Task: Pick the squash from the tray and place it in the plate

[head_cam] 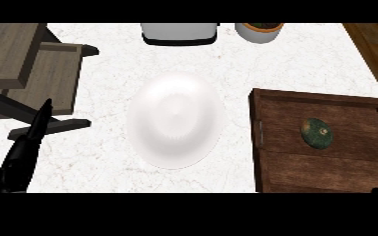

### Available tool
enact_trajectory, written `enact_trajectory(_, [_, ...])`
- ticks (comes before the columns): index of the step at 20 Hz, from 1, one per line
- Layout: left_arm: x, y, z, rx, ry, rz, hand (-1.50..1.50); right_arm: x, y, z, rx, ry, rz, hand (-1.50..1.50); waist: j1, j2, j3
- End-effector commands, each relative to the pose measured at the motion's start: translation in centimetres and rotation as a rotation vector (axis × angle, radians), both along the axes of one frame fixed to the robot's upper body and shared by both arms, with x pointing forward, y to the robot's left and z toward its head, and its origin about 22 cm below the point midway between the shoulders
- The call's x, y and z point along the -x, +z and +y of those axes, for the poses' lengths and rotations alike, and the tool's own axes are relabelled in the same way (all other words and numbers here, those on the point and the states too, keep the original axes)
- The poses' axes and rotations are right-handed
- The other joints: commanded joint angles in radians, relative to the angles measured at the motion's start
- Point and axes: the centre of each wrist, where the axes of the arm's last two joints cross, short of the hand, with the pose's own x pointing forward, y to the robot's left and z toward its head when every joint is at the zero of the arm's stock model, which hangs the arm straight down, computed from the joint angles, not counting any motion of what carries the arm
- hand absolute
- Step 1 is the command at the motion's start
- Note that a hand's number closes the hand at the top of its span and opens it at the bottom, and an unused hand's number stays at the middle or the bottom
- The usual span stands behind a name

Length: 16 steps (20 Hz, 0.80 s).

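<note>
One view only, from the head, looking steeply down. At the lower left edge the left hand [26, 145] rests with its fingers straight and apart from any object; the right hand does not show at all. The squash [316, 132], dark green, mottled and rounded, lies on the wooden tray [284, 175] at the right, well apart from the hand. The white plate [175, 120] sits bare on the marble counter [103, 175] just left of the tray. Judging by its look, the squash is stiff, smooth-skinned and fairly weighty, likely to roll; closing the fingers around its widest middle from above seems safest.
</note>
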Motion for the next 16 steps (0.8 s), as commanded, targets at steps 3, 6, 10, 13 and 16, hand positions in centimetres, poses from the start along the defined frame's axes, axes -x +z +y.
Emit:
enact_trajectory(3, [0.2,-0.3,-0.4,-0.016,-0.018,-0.015,0.0,1.1,3.0,-2.6,0.275,0.077,0.282,-1.5,0.008,0.001,-0.001])
enact_trajectory(6, [0.3,-0.2,-0.2,0.006,-0.027,0.01,0.0,0.9,2.8,-3.0,0.279,0.081,0.363,-1.5,0.013,0.001,0.001])
enact_trajectory(10, [-0.6,-0.1,-0.8,0.0,-0.038,0.005,0.0,-3.3,5.5,-3.1,0.365,0.107,0.476,-1.5,0.028,0.005,0.0])
enact_trajectory(13, [0.1,-0.5,0.3,0.014,-0.044,0.0,0.0,-3.8,5.3,-3.8,0.396,0.167,0.561,-1.5,0.025,0.003,0.001])
enact_trajectory(16, [-0.1,0.1,0.7,-0.001,-0.049,0.01,0.0,-5.5,5.0,-3.5,0.403,0.215,0.618,-1.5,0.025,0.003,0.001])
